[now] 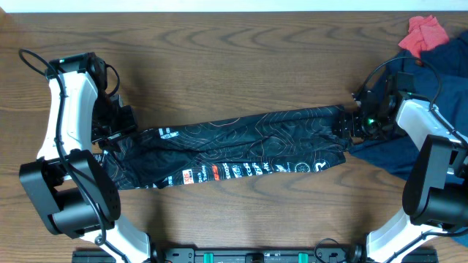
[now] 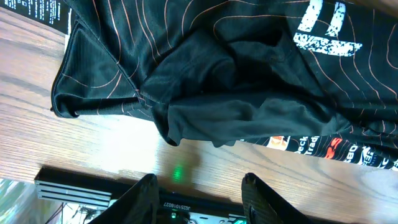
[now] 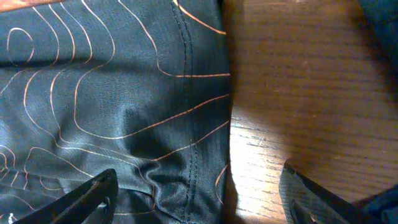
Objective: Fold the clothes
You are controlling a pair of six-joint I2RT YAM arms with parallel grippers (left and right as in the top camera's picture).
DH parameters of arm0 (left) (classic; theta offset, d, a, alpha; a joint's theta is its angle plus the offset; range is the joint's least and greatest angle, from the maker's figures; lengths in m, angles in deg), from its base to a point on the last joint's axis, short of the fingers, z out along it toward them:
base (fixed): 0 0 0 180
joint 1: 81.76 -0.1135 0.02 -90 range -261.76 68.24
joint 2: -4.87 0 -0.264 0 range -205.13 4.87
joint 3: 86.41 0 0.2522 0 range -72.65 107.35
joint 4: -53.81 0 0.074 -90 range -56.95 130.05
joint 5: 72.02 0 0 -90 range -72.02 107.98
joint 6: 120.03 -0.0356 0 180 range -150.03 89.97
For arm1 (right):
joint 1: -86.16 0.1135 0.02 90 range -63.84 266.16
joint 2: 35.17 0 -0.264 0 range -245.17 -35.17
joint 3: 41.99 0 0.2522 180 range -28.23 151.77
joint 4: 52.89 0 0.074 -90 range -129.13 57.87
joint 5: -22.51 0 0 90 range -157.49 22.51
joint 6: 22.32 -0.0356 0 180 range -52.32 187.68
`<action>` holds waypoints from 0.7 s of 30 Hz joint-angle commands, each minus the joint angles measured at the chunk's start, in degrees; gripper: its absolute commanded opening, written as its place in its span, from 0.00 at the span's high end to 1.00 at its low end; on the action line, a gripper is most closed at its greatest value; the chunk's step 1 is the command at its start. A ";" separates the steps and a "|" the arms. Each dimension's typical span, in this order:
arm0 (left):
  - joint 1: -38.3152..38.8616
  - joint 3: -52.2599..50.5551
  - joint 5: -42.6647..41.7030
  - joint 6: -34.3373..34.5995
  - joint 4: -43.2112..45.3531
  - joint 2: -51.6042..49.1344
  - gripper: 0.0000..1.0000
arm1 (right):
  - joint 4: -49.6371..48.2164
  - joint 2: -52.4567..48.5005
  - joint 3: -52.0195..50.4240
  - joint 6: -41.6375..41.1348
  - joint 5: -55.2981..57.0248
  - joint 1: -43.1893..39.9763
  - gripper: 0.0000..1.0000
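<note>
The black jersey (image 1: 234, 146) with orange and white contour lines lies in a long folded band across the middle of the table, lettering along its near edge. My left gripper (image 1: 119, 126) is at its left end; in the left wrist view the fingers (image 2: 202, 180) are open and empty, well above the bunched cloth (image 2: 236, 93). My right gripper (image 1: 349, 124) is at its right end; in the right wrist view the fingers (image 3: 199, 186) are open wide, straddling the jersey's hemmed edge (image 3: 124, 112), holding nothing.
A navy blue garment (image 1: 446, 80) lies at the right under the right arm, with a small red cloth (image 1: 425, 33) at the far right corner. The wooden table (image 1: 241, 66) extends behind the jersey. The near edge has a black rail (image 2: 93, 186).
</note>
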 commanded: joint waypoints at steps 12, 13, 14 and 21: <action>0.17 0.04 0.07 -0.35 -0.31 -0.55 0.54 | -2.03 -1.57 -4.83 2.49 1.03 4.85 0.18; 0.17 0.04 0.07 -0.35 -0.31 -0.52 0.54 | -2.08 -1.57 -5.35 2.49 1.25 4.96 0.19; 0.15 0.04 0.09 -0.35 -0.28 -0.52 0.54 | -2.14 -1.57 -5.88 2.47 1.70 4.94 0.20; 0.17 0.04 0.07 -0.33 -0.46 -0.55 0.54 | -2.73 -1.57 -7.54 2.45 3.48 4.94 0.79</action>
